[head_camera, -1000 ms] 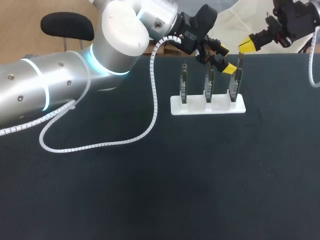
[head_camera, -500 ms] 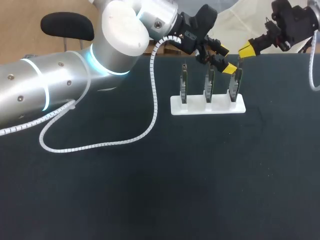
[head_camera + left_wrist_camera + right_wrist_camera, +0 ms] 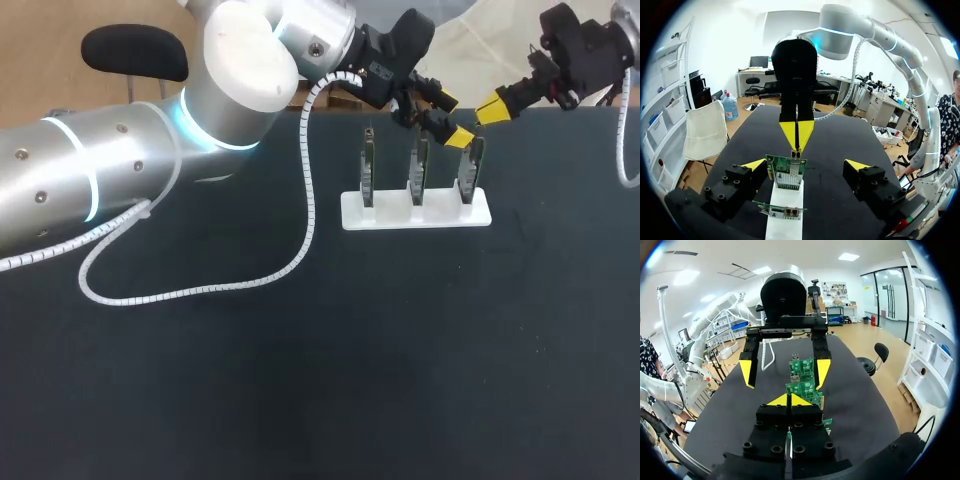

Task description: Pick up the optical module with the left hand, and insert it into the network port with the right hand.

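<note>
Straddling the end circuit board (image 3: pixel 785 172) on its white stand (image 3: pixel 415 214) with left jaws open, right jaws closed near its top, pushing the optical module into the port.

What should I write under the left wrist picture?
Left gripper, open, either side of a green board on a white stand; right gripper just beyond.
</note>
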`<action>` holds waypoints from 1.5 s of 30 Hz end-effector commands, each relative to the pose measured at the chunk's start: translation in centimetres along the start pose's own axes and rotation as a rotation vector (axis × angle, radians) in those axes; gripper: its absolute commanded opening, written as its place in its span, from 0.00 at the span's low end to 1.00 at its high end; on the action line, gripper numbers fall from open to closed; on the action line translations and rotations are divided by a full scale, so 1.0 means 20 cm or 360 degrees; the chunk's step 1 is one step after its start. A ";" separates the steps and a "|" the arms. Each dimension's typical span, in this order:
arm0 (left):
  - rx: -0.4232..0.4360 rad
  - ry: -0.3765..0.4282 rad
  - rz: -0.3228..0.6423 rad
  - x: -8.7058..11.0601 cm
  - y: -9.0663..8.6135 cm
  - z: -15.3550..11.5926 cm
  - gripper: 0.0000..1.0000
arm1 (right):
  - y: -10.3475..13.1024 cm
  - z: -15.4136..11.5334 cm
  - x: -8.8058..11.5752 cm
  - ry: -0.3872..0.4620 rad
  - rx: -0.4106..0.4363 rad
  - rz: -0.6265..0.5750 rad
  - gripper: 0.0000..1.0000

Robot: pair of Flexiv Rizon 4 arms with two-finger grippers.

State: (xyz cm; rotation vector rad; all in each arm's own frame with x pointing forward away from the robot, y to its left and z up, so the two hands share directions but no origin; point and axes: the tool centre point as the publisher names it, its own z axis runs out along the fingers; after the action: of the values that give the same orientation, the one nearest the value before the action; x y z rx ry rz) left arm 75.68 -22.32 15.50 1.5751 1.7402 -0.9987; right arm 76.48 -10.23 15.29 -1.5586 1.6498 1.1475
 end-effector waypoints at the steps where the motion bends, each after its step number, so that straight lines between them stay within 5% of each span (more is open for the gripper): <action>1: 0.0002 0.0009 -0.0004 -0.01 0.01 0.00 1.00 | -0.01 0.00 0.01 0.0001 -0.0012 0.0003 0.00; 45: 0.0002 0.0009 -0.0004 -0.01 0.01 0.00 1.00 | -0.01 0.05 0.08 0.0033 -0.0022 0.0049 0.00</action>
State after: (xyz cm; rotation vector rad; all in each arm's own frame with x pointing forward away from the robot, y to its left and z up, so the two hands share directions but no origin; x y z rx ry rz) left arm 75.68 -22.32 15.50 1.5752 1.7402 -0.9987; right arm 76.29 -10.20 14.24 -1.5619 1.6876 1.1609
